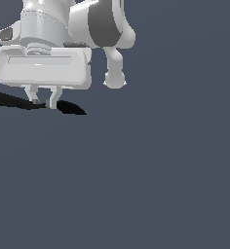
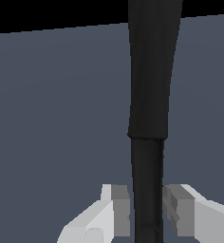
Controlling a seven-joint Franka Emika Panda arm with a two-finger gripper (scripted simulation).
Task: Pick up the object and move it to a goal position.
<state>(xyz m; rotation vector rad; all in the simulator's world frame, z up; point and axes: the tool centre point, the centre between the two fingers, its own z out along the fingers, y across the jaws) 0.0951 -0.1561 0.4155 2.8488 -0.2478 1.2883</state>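
Looking from the exterior view's left, I see the black spatula (image 1: 9, 100) stretching rightward under my gripper (image 1: 43, 103), its fingers (image 2: 117, 209) clamped narrowly on the handle, the broader end (image 1: 70, 108) jutting right above the grey floor (image 1: 151, 180).
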